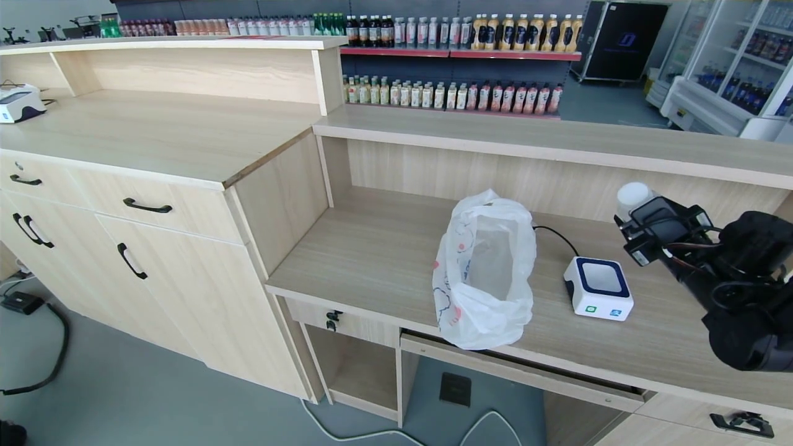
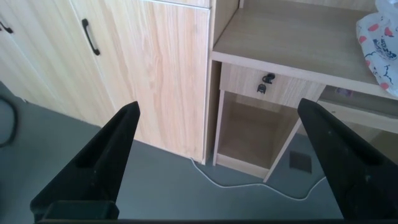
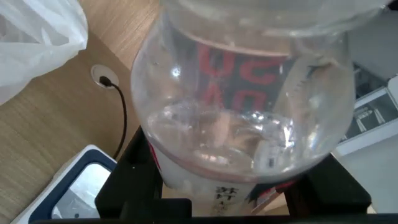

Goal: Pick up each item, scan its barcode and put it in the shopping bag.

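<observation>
The left end effector (image 2: 217, 165) hangs low over the grey floor (image 2: 155, 180), its two dark fingers (image 2: 93, 165) spread wide apart with nothing between them. Ahead of it stand the cabinet doors (image 2: 155, 68) and the open recess under the worktop (image 1: 372, 248).

On the robot's right, the right end effector (image 1: 647, 220) is clenched around a clear plastic bottle (image 3: 249, 112) with red print and a white label. The wrist camera looks along the bottle's rounded body, and black fingers (image 3: 134, 180) press it from both sides. In the head view the bottle's pale rounded end (image 1: 632, 195) shows above the fingers. It is held in the air over the right part of the worktop, near the scanner (image 1: 598, 288) but clear of it.

The scanner, a small white box with a dark-framed window on top, sits on the worktop just right of the shopping bag (image 1: 486, 272). A black cable (image 3: 121, 118) runs from it to a round hole in the wood. The bag is thin white plastic with red and blue print. It stands near the worktop's front edge with its mouth open.

Beyond the raised back ledge (image 1: 557, 139), store shelves (image 1: 458, 56) carry rows of drink bottles.
</observation>
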Available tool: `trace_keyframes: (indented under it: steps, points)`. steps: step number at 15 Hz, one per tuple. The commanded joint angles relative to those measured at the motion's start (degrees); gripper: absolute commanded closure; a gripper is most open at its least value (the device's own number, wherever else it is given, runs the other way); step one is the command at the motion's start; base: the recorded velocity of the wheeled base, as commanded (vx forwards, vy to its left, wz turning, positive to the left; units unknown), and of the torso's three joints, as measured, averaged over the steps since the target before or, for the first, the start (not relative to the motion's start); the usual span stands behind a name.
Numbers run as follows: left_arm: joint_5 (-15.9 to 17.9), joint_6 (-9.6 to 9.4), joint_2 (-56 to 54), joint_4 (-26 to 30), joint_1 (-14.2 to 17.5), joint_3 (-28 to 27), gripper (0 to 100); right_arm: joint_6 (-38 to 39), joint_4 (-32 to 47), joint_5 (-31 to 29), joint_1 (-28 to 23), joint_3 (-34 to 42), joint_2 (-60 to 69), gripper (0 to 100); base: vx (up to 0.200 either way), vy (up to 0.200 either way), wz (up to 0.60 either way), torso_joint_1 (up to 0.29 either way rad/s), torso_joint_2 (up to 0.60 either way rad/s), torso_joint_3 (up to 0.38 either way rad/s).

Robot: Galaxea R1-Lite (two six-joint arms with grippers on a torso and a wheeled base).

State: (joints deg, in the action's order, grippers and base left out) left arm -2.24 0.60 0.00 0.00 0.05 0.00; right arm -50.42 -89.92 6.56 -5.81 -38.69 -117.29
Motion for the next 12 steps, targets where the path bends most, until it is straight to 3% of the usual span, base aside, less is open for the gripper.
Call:
trace_keyframes:
  steps: [1, 12]
  points:
    - [0.0, 0.02, 0.0, 0.0, 0.0, 0.0, 0, -0.5, -0.1, 1.1, 0.2, -0.4, -2.9, 100, 0.0, 0.0, 0.0, 0.0, 0.0, 0.0]
    - [0.0, 0.02, 0.0, 0.0, 0.0, 0.0, 0, -4.0, -0.1, 4.7, -2.4, -0.5, -4.4, 100, 0.0, 0.0, 0.0, 0.0, 0.0, 0.0]
